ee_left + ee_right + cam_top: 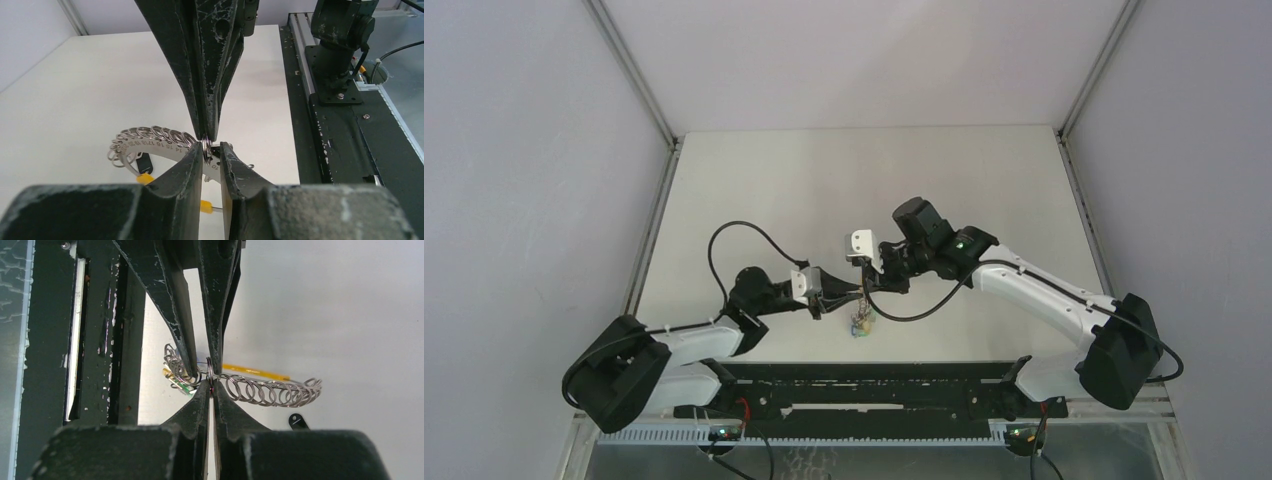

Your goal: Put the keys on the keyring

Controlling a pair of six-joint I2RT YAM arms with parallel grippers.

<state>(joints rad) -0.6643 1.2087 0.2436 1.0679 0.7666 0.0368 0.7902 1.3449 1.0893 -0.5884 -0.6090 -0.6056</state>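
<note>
The keyring (150,137), a curved silvery band carrying a row of small rings, hangs in mid-air between both grippers over the table's near middle. My left gripper (211,150) is closing on the band. My right gripper (211,382) is shut on one small ring (206,145) right beside the left fingertips. In the right wrist view the keyring (270,391) trails off to the right. Keys dangle below it: a black tag (144,161), yellow heads (145,178), a yellow key (255,371), and green and yellow pieces (180,382). From above they show as a small coloured bunch (860,323).
A black rail (864,385) runs along the table's near edge, just in front of the hanging keys. The right arm's base (340,30) stands on it. White enclosure walls and metal posts (639,80) border the white table (864,180).
</note>
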